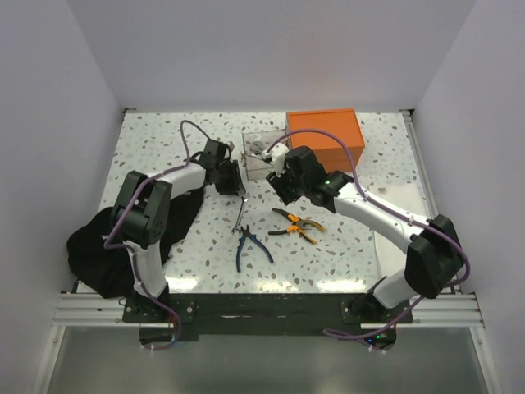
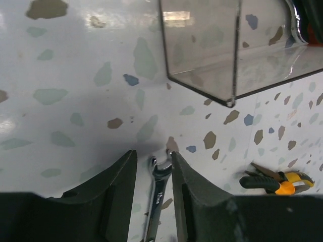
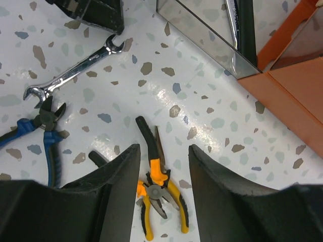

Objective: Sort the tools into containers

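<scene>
A silver spanner (image 1: 240, 210) lies on the speckled table. My left gripper (image 1: 237, 187) is open and low over it, its fingers straddling the spanner's open head (image 2: 160, 171); the right finger touches or nearly touches the head. My right gripper (image 1: 284, 182) is open and empty, hovering above the orange-and-black-handled pliers (image 3: 160, 194), which lie at centre right in the top view (image 1: 297, 223). Blue-handled pliers (image 1: 250, 246) lie near the front. The spanner (image 3: 75, 70) and blue pliers (image 3: 45, 126) also show in the right wrist view.
A small clear box (image 1: 261, 156) stands just behind both grippers with a silver and black tool (image 3: 241, 22) inside. The orange box (image 1: 326, 135) stands beside it at the back right. A floppy black bag (image 1: 115, 242) lies at front left. A flat white sheet (image 1: 402, 197) lies at right.
</scene>
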Robot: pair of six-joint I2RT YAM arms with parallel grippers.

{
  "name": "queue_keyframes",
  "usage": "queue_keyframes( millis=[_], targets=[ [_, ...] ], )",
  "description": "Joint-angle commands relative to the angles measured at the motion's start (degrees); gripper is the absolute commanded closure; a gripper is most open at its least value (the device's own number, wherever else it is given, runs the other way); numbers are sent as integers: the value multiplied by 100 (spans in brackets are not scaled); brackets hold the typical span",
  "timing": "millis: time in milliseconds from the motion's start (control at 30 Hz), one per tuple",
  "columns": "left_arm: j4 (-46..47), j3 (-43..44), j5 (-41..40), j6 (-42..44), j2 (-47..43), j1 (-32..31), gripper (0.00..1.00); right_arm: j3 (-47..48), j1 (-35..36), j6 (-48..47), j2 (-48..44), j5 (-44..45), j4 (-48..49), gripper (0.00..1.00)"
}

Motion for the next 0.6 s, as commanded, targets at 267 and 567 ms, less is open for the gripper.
queue_keyframes(
  millis=[267,567],
  targets=[
    [-692,349,-1240,-139,299,-561,70,-141,-276,241,-597,-155,161,52],
    [-842,270,-1504,-87,132,-561,72,-194,-443,347,-579,-217,144,51]
  ],
)
